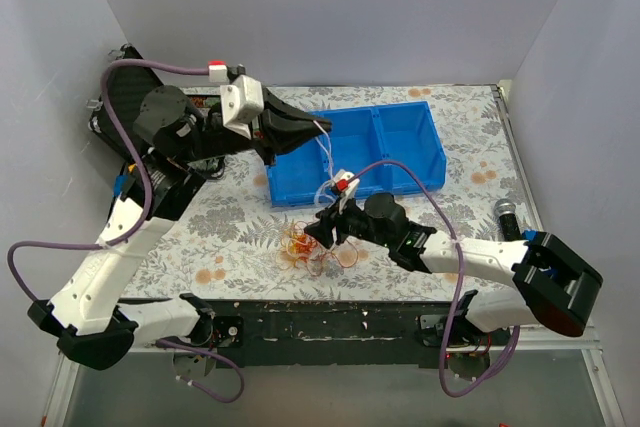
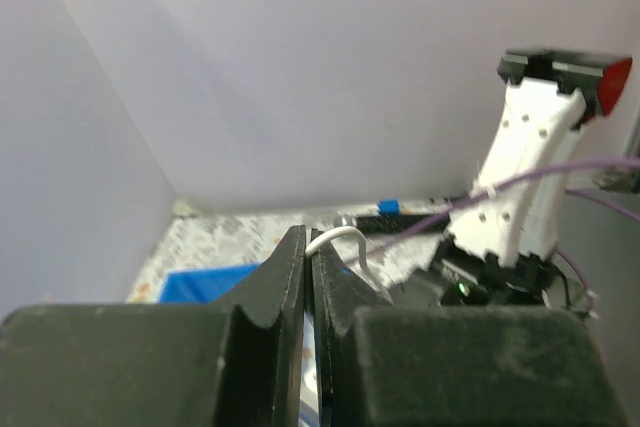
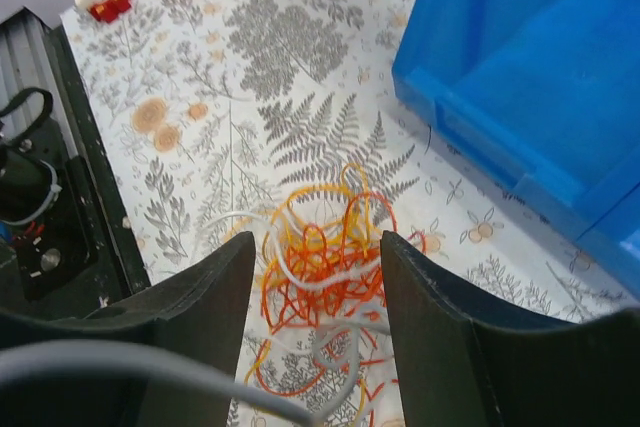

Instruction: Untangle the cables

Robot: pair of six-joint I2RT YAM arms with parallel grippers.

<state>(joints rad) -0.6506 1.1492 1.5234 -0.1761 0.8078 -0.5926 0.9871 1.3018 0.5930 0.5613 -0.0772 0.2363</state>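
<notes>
Flowered tabletop (image 1: 230, 217) carries the cables (image 1: 310, 247) in a tangle, at 7 o'clock from the blue bin (image 1: 400, 132). Right gripper (image 1: 322, 232) stands spread just above them. Left gripper (image 1: 324, 128), at the bin's 9 o'clock, pinches one white cable (image 2: 340, 237).

Cables (image 1: 312, 247) (image 3: 325, 267): thin, curly wires in orange-yellow, red and white, knotted into one small loose heap with loops overlapping and interlaced. The heap lies flat on the floral table cover (image 1: 230, 222) near its front edge, just in front of the blue bin (image 1: 400, 137) and apart from it, with a few orange loops straggling off its right side. White cable (image 1: 329, 159) (image 2: 340, 235): a single thin strand lifted clear of the heap, running up past the bin's left compartment, its upper end pinched between the closed jaws of the left gripper (image 1: 322, 128) (image 2: 308, 239).
</notes>
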